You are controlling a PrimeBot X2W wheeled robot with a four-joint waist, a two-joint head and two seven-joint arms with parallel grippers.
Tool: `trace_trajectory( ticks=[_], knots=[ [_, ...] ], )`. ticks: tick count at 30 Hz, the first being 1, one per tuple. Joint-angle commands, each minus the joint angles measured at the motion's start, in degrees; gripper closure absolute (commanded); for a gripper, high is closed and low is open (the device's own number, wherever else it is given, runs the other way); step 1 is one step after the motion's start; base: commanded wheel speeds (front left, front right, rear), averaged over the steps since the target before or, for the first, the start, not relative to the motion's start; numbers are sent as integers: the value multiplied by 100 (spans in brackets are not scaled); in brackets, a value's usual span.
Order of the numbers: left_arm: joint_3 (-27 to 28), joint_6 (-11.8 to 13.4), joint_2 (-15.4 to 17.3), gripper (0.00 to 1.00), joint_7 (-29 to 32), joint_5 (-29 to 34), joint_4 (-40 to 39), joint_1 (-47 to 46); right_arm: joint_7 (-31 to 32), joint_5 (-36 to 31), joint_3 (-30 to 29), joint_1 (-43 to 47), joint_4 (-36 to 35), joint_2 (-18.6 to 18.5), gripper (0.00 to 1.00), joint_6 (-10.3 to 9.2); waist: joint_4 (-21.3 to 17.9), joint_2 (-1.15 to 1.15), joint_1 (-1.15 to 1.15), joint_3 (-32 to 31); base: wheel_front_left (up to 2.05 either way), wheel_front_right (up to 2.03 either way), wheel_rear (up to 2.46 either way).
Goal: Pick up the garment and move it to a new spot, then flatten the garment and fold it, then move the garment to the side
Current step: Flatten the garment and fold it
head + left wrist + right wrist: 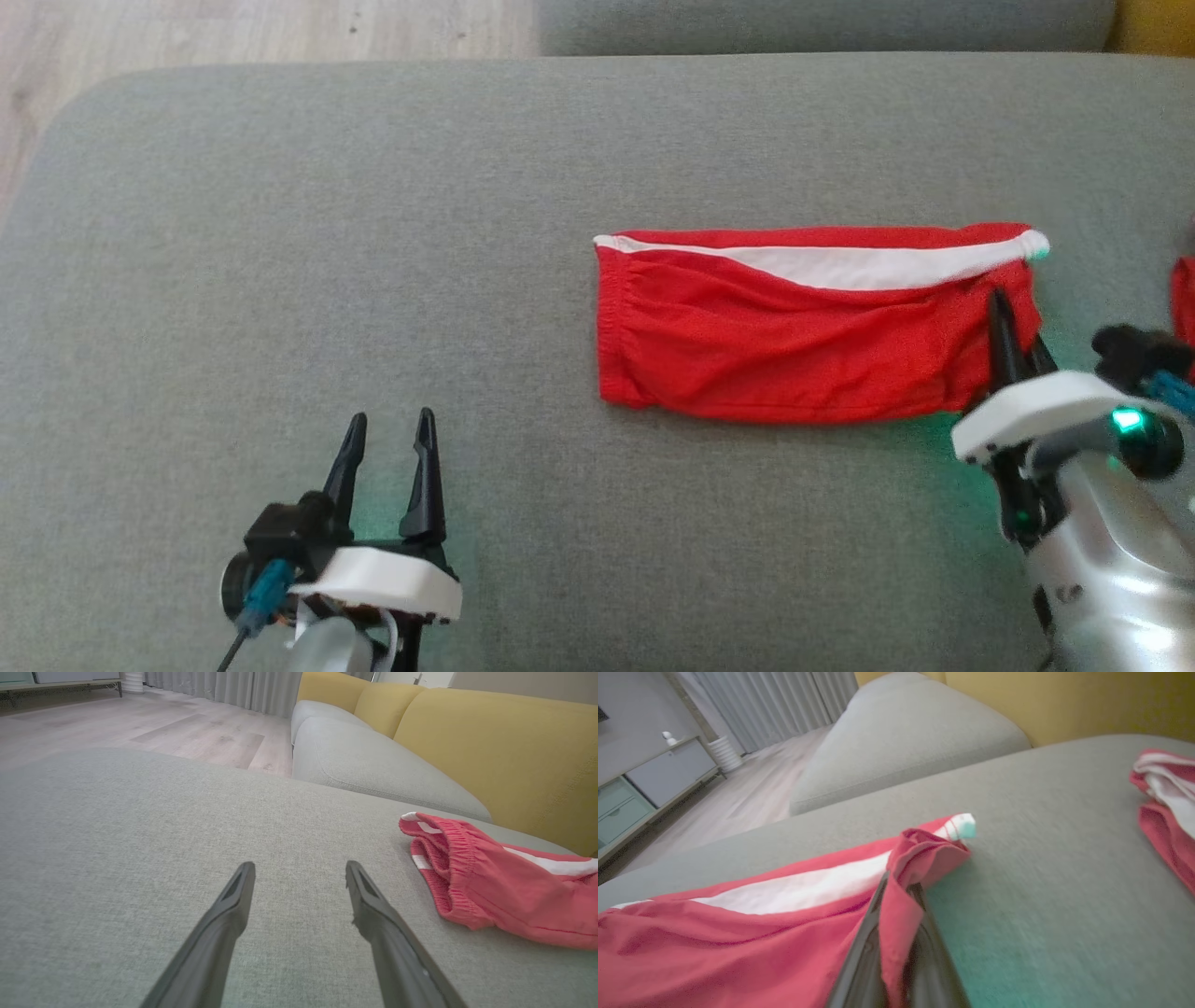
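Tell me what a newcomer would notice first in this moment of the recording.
The red garment with its white stripe stands out at once, lying as a flat band right of centre on the grey cushion. The right claw is shut on its right edge, pinching a fold of fabric, while the left claw hangs open over bare cushion at the lower left. Another red-and-white cloth peeks in at the far right.
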Motion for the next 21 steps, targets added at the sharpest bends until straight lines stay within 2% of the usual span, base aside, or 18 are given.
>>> trace_trajectory(
  ticks=[1, 4, 9, 15, 16, 17, 18, 21],
  knots=[
    [115, -13, 64, 0, -29, 40, -151, -91, -78, -156, 204, -280, -380, 114, 100, -4, 101, 0, 0, -19, 0, 0, 0],
    [76, -17, 64, 0, -29, 11, -126, -78, -78, -290, 466, -382, -653, 248, 100, -4, 215, 0, 0, -31, 0, 0, 0],
    [-105, -17, 64, 0, -29, -85, -97, -66, -78, -221, 1467, -604, -1043, 631, 100, -4, 654, 0, 0, -44, 0, 0, 0],
    [-289, -28, 64, 0, -29, -134, 9, -38, -60, 95, 2590, -681, -602, 813, 100, -4, 1185, 0, 0, -89, 0, 0, 0],
    [-316, -38, 64, 0, -29, -124, 32, -33, -38, 142, 2639, -678, -418, 819, 82, -4, 1248, 0, 0, -106, 0, 0, 0],
    [-334, -42, 64, 0, -29, -114, 48, -31, -40, 232, 2690, -674, -308, 821, 17, -4, 1291, 0, 0, -117, 0, 0, 0],
    [-335, -36, 64, 0, -29, -106, 62, -35, -44, 268, 2751, -687, -209, 823, 0, -4, 1314, 0, 0, -122, 0, 0, 0],
    [-285, 4, 64, 0, -29, -92, 57, -65, -62, 442, 2877, -687, -93, 824, 0, -4, 1273, 0, 0, -124, 0, 0, 0]
  ],
)
